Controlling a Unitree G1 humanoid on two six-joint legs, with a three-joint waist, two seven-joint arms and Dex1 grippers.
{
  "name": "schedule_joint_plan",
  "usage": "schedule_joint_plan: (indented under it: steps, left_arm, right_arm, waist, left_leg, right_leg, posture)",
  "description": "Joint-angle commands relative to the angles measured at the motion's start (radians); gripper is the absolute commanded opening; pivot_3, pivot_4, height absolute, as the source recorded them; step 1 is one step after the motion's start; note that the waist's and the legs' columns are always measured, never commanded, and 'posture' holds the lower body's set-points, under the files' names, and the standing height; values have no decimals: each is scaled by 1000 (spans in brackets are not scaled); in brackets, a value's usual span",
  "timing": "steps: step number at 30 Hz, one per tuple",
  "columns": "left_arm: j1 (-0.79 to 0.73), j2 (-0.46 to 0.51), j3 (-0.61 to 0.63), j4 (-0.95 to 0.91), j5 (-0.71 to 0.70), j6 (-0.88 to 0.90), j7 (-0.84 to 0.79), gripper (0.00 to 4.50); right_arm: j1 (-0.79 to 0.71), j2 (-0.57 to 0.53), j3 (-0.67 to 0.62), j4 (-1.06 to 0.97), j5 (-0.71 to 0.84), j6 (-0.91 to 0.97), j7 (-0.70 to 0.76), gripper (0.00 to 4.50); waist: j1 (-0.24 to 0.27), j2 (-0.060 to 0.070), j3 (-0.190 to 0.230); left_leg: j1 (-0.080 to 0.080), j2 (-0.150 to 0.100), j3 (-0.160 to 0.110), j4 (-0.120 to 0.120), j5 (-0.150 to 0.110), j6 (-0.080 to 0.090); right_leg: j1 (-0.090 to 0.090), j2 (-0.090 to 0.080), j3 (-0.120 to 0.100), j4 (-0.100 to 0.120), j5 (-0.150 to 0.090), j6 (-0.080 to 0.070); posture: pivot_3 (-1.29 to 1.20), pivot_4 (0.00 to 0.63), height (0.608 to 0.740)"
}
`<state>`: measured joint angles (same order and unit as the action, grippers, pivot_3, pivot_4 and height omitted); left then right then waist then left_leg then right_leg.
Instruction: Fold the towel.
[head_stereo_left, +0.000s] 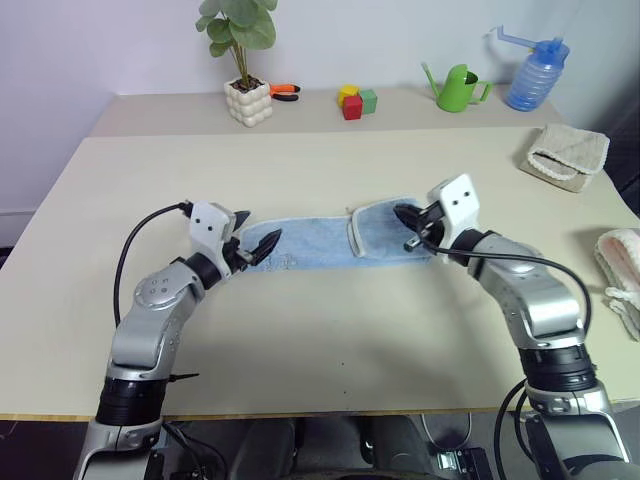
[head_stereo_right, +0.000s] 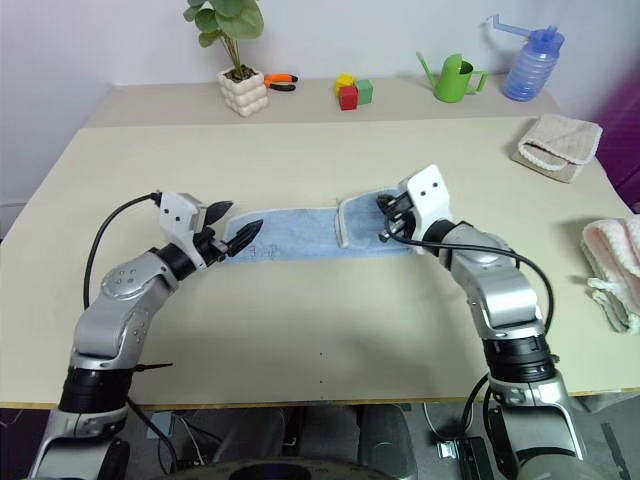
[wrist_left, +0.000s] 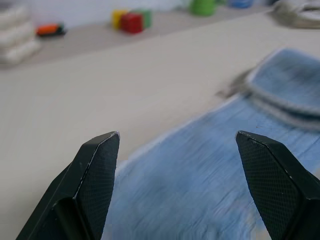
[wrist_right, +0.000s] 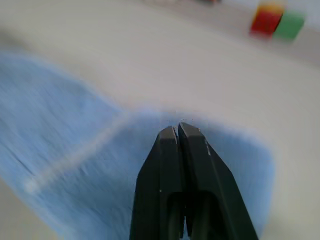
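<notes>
The light blue towel (head_stereo_left: 310, 245) lies as a long strip across the middle of the table, its right end turned back over itself with the pale trim (head_stereo_left: 354, 232) showing. My left gripper (head_stereo_left: 258, 229) hovers at the towel's left end, open, one finger on each side of the cloth's corner; the left wrist view shows both fingers (wrist_left: 100, 170) wide apart above the blue cloth (wrist_left: 200, 175). My right gripper (head_stereo_left: 401, 213) sits over the folded right end and is shut; in the right wrist view its fingertips (wrist_right: 178, 131) are pressed together just above the towel (wrist_right: 100, 165), with no cloth seen between them.
Along the back stand a potted plant (head_stereo_left: 247, 100), an orange-handled tool (head_stereo_left: 285, 91), coloured blocks (head_stereo_left: 355, 101), a green watering can (head_stereo_left: 460, 88) and a blue bottle (head_stereo_left: 535, 75). A beige quilted cloth (head_stereo_left: 565, 155) and a pink-white fluffy cloth (head_stereo_left: 620, 265) lie at the right edge.
</notes>
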<state>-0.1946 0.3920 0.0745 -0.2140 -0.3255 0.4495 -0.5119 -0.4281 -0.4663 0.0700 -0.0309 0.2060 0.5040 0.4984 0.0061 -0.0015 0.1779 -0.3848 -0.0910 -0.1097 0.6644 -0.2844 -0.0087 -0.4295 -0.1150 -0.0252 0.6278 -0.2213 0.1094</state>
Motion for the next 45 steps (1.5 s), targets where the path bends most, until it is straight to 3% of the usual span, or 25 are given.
schedule_joint_plan:
  steps: [1, 5, 9, 10, 11, 12, 17, 27, 30, 35, 38, 45]
  left_arm:
    - [51, 2, 20, -64, -16, 42, 26, 3799]
    - [132, -11, 41, -140, -52, 107, 63, 3799]
    - [216, -36, 74, -236, -120, 188, 102, 3799]
    - [240, -52, 88, -269, -156, 216, 114, 3799]
    - [262, -76, 107, -302, -204, 252, 133, 4356]
    - [279, -95, 122, -326, -241, 282, 149, 4500]
    - [309, -195, 187, -371, -418, 416, 262, 4500]
    - [78, -377, 379, -151, -815, 586, 665, 4500]
    - [26, -411, 408, -95, -873, 556, 779, 4500]
    - [-13, -418, 412, -45, -915, 487, 832, 4500]
    - [-14, -405, 394, -39, -933, 472, 841, 3644]
    - [-2, -374, 367, -47, -939, 441, 823, 57]
  right_arm:
    - [-38, 54, 38, 123, -57, -65, -26, 55]
    - [-12, 62, 78, 172, -109, -127, -2, 55]
    - [-23, 82, -16, 87, -30, -118, 2, 55]
    - [-30, 71, -23, 62, -24, -123, 16, 551]
    - [-33, 53, -18, 37, -30, -139, 39, 904]
    - [-34, 37, -10, 16, -38, -155, 59, 1273]
    - [0, -57, 78, -124, -67, -271, 228, 3728]
    - [22, -53, 136, -148, -114, -358, 263, 3728]
    - [28, -42, 141, -150, -126, -364, 256, 3728]
    - [59, -48, 147, -160, -151, -380, 247, 3728]
    - [75, -51, 147, -178, -165, -378, 246, 3782]
    - [116, -39, 148, -265, -162, -324, 227, 3782]
  waist:
    - [-1, 0, 0]
    - [0, -1, -1]
    - [-1, -1, -1]
    - [-1, -1, 0]
    - [-1, -1, 0]
    - [0, -1, 0]
    - [5, -1, 0]
    - [8, -2, -1]
    - [9, -2, -1]
    - [9, -2, -1]
    - [8, -2, -1]
    - [9, -2, -1]
  left_leg:
    - [0, 0, 0, 0, 0, -1]
    - [0, 0, 0, 0, 0, -1]
    - [0, 0, 0, 0, 0, -1]
    - [0, 0, -1, 0, 0, 0]
    - [0, 0, -1, 0, 0, 0]
    - [0, 0, 0, 0, 0, 0]
    - [-1, 0, -1, 0, 0, 0]
    - [0, 0, -2, 1, 0, -1]
    - [0, -1, -2, 1, 1, -2]
    - [0, -1, -2, 1, 2, -4]
    - [0, -1, -2, 1, 2, -5]
    - [0, -1, -2, 1, 2, -5]
  right_leg:
    - [-1, 0, 0, 0, 0, 0]
    - [0, 0, 0, 0, 0, 0]
    - [0, 0, 0, 0, 0, 0]
    - [0, 0, 0, 0, 0, 0]
    - [-1, 0, 0, 0, 0, 0]
    - [-1, 0, 0, 0, 0, 0]
    - [0, 0, 0, 0, 0, 0]
    - [1, -1, -1, 0, 0, 0]
    - [1, -1, -1, 0, 0, 0]
    - [2, -1, -1, 0, 0, 0]
    - [1, -1, -1, 0, 0, 0]
    - [1, -1, -1, 0, 0, 0]
  posture:
    - [0, 150, 732]
    - [0, 150, 732]
    - [0, 150, 732]
    - [0, 150, 732]
    - [0, 150, 732]
    - [0, 150, 732]
    - [0, 150, 732]
    - [0, 150, 732]
    - [0, 150, 732]
    - [0, 150, 732]
    - [0, 150, 732]
    - [0, 150, 732]
